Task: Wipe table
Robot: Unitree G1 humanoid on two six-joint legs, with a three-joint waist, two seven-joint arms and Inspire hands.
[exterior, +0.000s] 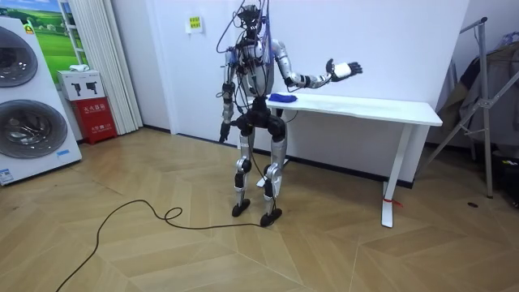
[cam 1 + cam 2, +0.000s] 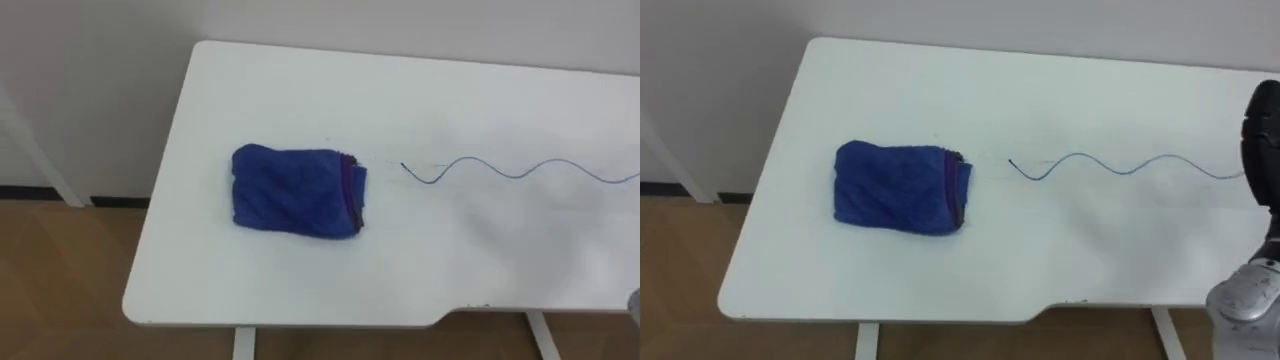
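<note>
Right hand (image 1: 345, 70) splayed above table (image 1: 389, 107)

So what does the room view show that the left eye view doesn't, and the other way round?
Room view: the robot standing at the end of the white table where the blue cloth lies. Its right hand is raised open over the table, its left hand hangs at its side, and washing machines stand on the room view's left.
Left eye view: a wavy blue line drawn on the tabletop, right of the cloth.
Both: the table with the folded cloth on it, untouched.
</note>
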